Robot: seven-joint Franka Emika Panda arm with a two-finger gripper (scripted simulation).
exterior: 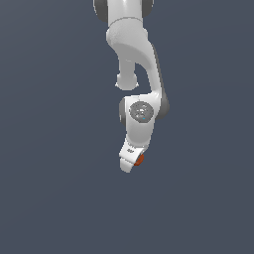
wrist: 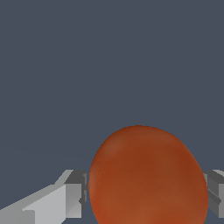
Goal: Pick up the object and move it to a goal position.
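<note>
The orange-red ball (wrist: 146,177) fills the space between my two grey fingers (wrist: 70,197) in the wrist view, with both pads against its sides. In the exterior view only a small orange sliver of the ball (exterior: 140,159) shows beside the white gripper (exterior: 132,163), which points downward and hides the rest of the ball. The gripper is shut on the ball and holds it above the dark grey-blue ground.
The white arm (exterior: 134,54) reaches down from the top of the exterior view. A plain dark grey-blue surface (exterior: 49,198) surrounds it on all sides. No goal marker shows in either view.
</note>
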